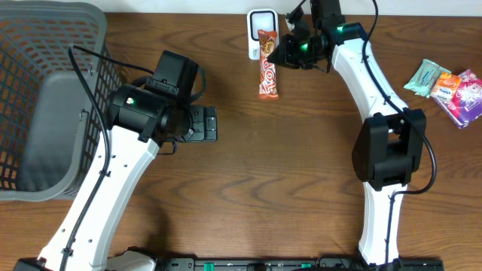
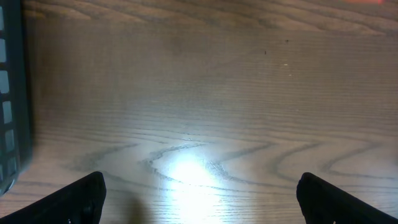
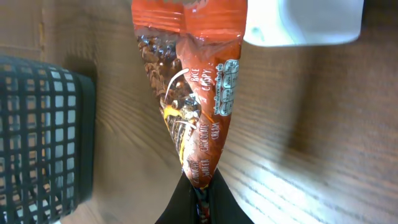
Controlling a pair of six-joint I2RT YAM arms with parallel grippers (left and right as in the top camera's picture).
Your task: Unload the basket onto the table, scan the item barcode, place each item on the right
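Note:
My right gripper (image 3: 202,200) is shut on the middle of an orange-red chocolate wafer bar (image 3: 193,93). In the right wrist view the wrapper stretches away from the fingers toward a white scanner (image 3: 305,22). From overhead the bar (image 1: 267,71) overlaps the near part of the scanner (image 1: 256,19) at the table's far edge, with the right gripper (image 1: 286,51) just right of it. No barcode shows on the visible side of the wrapper. My left gripper (image 1: 207,123) hovers open over bare wood at centre left, its black fingertips (image 2: 84,196) far apart with nothing between them.
A large grey mesh basket (image 1: 45,98) fills the left side of the table, its wall also in the left wrist view (image 2: 9,93) and the right wrist view (image 3: 43,137). Several colourful snack packets (image 1: 448,86) lie at the far right.

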